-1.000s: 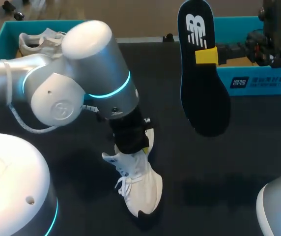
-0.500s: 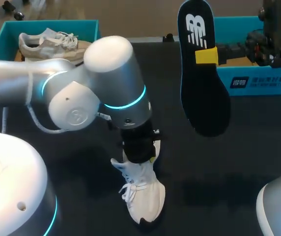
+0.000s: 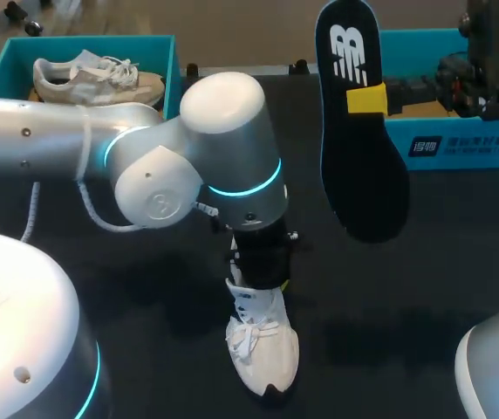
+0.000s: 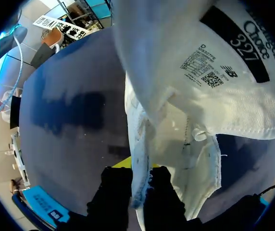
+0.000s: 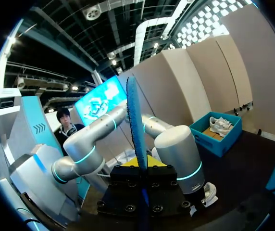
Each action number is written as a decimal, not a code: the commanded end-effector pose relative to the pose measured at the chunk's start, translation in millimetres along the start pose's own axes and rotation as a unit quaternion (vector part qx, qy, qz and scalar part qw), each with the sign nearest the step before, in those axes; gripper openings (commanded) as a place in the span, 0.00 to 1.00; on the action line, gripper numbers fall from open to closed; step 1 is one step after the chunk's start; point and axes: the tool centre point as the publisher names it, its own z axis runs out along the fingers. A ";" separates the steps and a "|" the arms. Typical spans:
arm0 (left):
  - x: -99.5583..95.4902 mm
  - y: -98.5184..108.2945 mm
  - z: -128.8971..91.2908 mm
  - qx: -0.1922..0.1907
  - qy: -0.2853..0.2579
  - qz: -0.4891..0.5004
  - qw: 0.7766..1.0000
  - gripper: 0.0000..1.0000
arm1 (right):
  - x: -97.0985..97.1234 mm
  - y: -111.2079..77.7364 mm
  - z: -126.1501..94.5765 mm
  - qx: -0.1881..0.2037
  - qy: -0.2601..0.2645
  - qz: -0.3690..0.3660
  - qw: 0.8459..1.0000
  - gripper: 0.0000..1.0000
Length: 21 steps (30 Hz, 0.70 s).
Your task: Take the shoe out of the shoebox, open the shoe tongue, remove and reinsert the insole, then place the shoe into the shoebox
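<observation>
Left gripper (image 3: 263, 278) clamped on upper edge of white shoe (image 3: 265, 353); wrist view shows fabric edge pinched between both fingers (image 4: 113, 192), tongue (image 4: 214, 72) raised, label side showing. Shoe rests on table (image 3: 424, 288), mid-front, well apart from shoebox (image 3: 167, 61) at far left, which holds second shoe (image 3: 92, 74). Right gripper (image 3: 367, 99) grips black insole (image 3: 363, 175), held aloft above table.
</observation>
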 end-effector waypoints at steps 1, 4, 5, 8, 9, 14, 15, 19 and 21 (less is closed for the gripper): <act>-6.3 3.3 5.8 -0.002 -0.005 0.000 1.000 0.43 | -2.0 2.3 2.8 0.002 0.001 0.000 1.000 0.00; -9.0 6.2 1.3 -0.006 -0.025 0.000 1.000 0.76 | -2.0 2.3 2.8 0.002 0.001 0.000 1.000 0.00; -9.8 7.5 -2.0 -0.007 -0.035 -0.001 0.999 0.93 | -2.0 2.3 2.8 0.002 0.001 0.000 1.000 0.00; -11.8 13.2 -20.1 -0.016 -0.076 -0.009 0.997 1.00 | -2.0 2.3 2.8 0.002 0.001 0.000 1.000 0.00; -11.9 14.7 -24.6 -0.016 -0.085 -0.011 0.996 1.00 | -2.0 2.3 2.8 0.002 0.001 0.000 1.000 0.00; -8.5 26.5 -72.4 -0.026 -0.183 -0.027 0.982 1.00 | -2.0 2.3 2.8 0.002 0.001 0.000 1.000 0.00; -8.2 28.0 -79.3 -0.024 -0.195 -0.032 0.980 1.00 | -2.0 2.3 2.8 0.002 0.001 0.000 1.000 0.00; -10.1 38.7 -117.6 -0.026 -0.279 -0.057 0.958 1.00 | -2.0 2.3 2.8 0.002 0.001 0.000 1.000 0.00; -11.2 42.3 -135.1 -0.023 -0.315 -0.057 0.947 1.00 | -2.0 2.3 2.8 0.002 0.001 0.000 1.000 0.00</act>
